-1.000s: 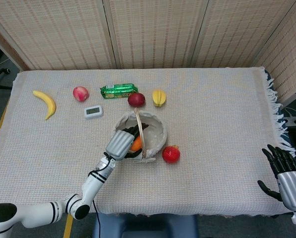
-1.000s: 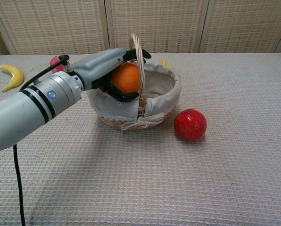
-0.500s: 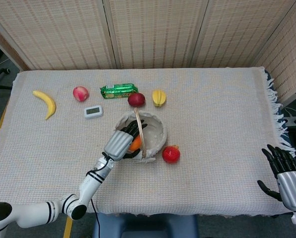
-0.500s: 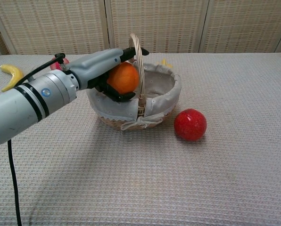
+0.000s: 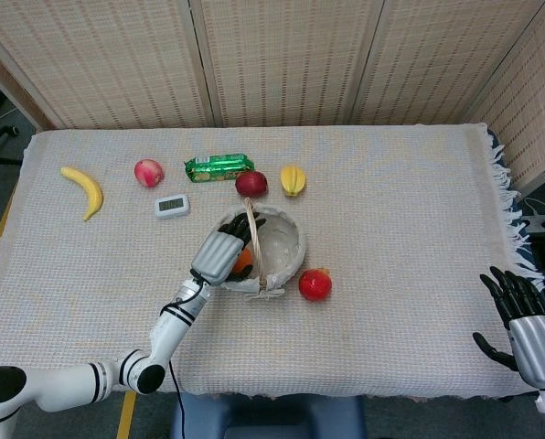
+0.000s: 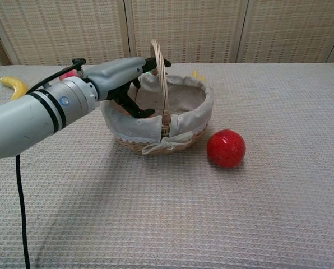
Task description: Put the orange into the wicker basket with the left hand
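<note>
The orange [image 5: 243,261] sits in the wicker basket [image 5: 289,247] beneath the left hand [image 5: 219,255], whose fingers [image 6: 134,106] are spread, holding nothing (chest view hides the fruit).

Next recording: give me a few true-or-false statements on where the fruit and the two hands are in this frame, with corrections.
1. The left hand is over the basket. True.
2. The orange lies on the cloth beside the banana. False: it shows inside the basket, under the left hand.
3. The red fruit sits outside the basket. True.
4. The right hand holds the green packet. False: it is empty, at the table's edge.
</note>
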You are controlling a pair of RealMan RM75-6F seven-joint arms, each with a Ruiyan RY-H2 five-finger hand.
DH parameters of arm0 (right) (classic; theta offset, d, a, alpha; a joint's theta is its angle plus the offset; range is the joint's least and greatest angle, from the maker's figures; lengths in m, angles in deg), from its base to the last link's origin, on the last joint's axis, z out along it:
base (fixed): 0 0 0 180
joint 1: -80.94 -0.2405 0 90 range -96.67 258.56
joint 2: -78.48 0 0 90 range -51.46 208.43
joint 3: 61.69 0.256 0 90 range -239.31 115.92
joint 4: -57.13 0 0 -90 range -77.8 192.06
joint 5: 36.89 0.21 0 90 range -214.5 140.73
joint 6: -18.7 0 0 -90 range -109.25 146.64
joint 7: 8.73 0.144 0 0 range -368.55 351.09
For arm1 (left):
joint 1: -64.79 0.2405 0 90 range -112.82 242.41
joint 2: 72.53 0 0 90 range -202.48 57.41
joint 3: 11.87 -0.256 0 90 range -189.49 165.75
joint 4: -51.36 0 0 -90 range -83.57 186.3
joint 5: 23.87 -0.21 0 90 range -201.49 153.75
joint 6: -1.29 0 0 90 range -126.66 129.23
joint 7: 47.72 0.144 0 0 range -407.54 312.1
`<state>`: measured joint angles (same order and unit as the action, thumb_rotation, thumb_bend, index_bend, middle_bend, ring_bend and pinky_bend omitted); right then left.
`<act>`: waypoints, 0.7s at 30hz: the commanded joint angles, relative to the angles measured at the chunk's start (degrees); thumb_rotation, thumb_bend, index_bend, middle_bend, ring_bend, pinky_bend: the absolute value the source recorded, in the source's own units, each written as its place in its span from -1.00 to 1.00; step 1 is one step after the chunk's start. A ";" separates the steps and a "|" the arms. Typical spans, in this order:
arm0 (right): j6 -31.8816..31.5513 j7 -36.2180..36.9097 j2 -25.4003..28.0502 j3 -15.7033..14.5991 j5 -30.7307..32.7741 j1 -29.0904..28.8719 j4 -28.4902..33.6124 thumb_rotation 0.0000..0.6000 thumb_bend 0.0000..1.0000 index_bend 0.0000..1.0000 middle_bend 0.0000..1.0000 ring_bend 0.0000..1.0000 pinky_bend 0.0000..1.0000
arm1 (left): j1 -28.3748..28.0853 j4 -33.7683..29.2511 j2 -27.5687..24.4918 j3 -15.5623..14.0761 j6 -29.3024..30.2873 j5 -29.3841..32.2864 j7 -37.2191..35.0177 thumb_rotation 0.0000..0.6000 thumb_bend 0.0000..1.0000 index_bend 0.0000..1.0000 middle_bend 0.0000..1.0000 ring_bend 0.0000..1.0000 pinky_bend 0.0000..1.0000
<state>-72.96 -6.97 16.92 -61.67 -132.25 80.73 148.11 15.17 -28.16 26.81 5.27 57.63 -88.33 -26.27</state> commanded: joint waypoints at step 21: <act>0.59 -0.61 -0.27 -0.16 0.00 -0.27 0.15 1.00 -0.78 -0.87 -1.00 -1.00 -0.81 | 4.77 2.43 -2.03 -1.28 14.65 0.13 9.77 1.00 0.67 0.39 0.20 0.42 0.36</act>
<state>-72.36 -7.59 16.64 -61.83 -132.25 80.46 148.26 19.37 -25.68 24.85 3.78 71.77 -87.98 -16.16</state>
